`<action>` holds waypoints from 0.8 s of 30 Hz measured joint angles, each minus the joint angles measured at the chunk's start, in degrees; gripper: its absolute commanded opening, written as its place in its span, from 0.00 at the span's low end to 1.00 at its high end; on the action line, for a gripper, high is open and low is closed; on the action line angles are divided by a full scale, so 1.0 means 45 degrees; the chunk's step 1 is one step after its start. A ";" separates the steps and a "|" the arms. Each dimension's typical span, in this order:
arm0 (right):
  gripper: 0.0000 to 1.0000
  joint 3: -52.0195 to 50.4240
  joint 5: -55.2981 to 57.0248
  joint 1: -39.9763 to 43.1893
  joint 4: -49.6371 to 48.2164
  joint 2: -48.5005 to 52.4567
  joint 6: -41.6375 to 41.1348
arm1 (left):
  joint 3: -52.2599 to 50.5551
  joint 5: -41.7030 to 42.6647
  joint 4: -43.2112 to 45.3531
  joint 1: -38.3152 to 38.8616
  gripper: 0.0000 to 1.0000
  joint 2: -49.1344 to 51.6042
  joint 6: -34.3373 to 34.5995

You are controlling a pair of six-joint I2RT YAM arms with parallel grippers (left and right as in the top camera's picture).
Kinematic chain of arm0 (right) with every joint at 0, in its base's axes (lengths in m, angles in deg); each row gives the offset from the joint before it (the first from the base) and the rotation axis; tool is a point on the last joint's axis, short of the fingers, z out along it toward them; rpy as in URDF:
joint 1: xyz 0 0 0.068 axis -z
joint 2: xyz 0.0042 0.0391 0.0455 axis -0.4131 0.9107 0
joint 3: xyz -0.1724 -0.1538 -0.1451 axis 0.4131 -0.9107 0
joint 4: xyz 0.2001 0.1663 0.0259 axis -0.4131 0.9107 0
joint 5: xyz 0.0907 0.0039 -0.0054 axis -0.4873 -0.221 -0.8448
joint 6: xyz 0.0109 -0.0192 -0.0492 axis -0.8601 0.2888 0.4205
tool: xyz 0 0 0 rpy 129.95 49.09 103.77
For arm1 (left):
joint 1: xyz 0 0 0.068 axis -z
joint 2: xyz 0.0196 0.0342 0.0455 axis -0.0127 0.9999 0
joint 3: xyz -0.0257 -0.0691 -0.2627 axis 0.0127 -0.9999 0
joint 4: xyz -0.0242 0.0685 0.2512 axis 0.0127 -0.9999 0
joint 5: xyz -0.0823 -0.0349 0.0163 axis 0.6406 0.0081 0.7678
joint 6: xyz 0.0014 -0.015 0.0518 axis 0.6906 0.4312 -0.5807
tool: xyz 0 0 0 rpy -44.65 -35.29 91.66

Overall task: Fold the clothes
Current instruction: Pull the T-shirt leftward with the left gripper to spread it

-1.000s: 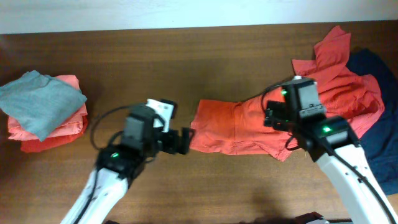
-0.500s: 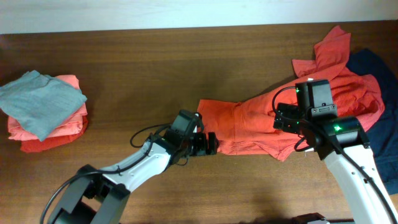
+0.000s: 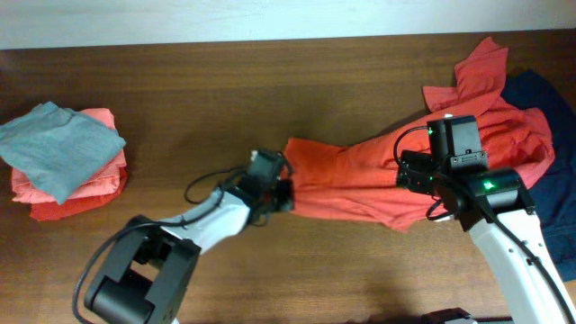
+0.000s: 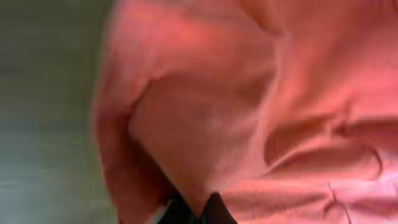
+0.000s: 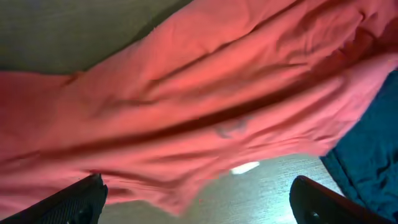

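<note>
Red-orange T-shirt (image 3: 360,175) lies crumpled across the bench (image 3: 180,90), centre to upper right; left gripper (image 3: 283,194) is pinched together on its left edge, probably to drag it flat; right gripper (image 3: 412,173) hovers above, fingers apart.

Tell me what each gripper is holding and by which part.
The left gripper is shut on the red-orange T-shirt, pinching the edge of its outstretched end. The right gripper is open above the shirt, holding nothing.
</note>
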 measured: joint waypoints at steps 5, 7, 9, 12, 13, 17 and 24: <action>0.99 0.0000 -0.0005 0.0000 0.0000 0.0000 -0.0005 | 0.1715 -0.1409 -0.0942 -0.2909 0.00 -0.0622 -0.1443; 0.99 0.0000 -0.0005 0.0000 0.0044 0.0000 0.0000 | 0.2943 -0.1749 -0.0797 -0.4580 0.00 -0.0797 -0.1919; 0.99 0.0000 -0.0005 0.0000 0.0068 0.0000 -0.0005 | 0.3929 -0.1982 -0.0933 -0.6096 0.34 -0.0903 -0.2225; 0.99 0.0000 -0.0005 0.0000 0.0097 -0.0005 -0.0005 | 0.4915 -0.2016 -0.1549 -0.7553 0.99 -0.0908 -0.2438; 0.99 0.0000 -0.0005 0.0000 0.0102 -0.0010 0.0000 | 0.5134 -0.1923 -0.1914 -0.7883 0.99 -0.0928 -0.2448; 0.99 0.0000 -0.0005 0.0000 0.0112 -0.0010 0.0000 | 0.5484 -0.0913 -0.3793 -0.8291 0.99 -0.1001 -0.2633; 0.99 0.0000 0.0000 0.0000 0.0131 -0.0010 0.0000 | 0.5464 0.0039 -0.7961 -0.6037 0.99 -0.1001 -0.2846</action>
